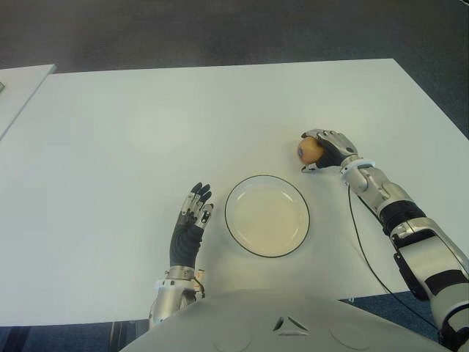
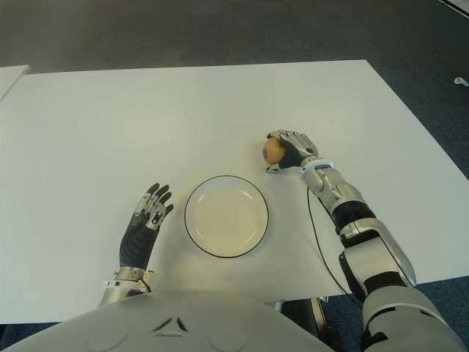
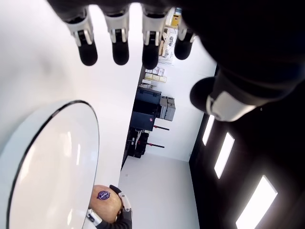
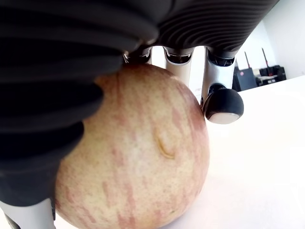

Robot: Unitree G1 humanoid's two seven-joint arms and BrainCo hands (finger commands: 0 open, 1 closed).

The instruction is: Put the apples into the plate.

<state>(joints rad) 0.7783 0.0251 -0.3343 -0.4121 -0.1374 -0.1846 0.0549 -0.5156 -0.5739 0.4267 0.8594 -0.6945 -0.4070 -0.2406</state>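
Robot hand (image 1: 330, 149) around red-streaked yellow apple (image 1: 311, 151)

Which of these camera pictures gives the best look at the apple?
The right wrist view: the apple fills it, streaked skin clear, the right hand wrapped round it. Both eye views show it small, beyond the plate. The left wrist view catches its stickered end far off.

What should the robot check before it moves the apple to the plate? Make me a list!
1. Right robot hand wrapped around the yellow-red round apple: ok.
2. Apple lifted off the white table: cannot tell.
3. White round plate with dark rim bare inside: ok.
4. Path from apple to plate free: ok.
5. Left robot hand beside the plate on its left, fingers open, out of the way: ok.
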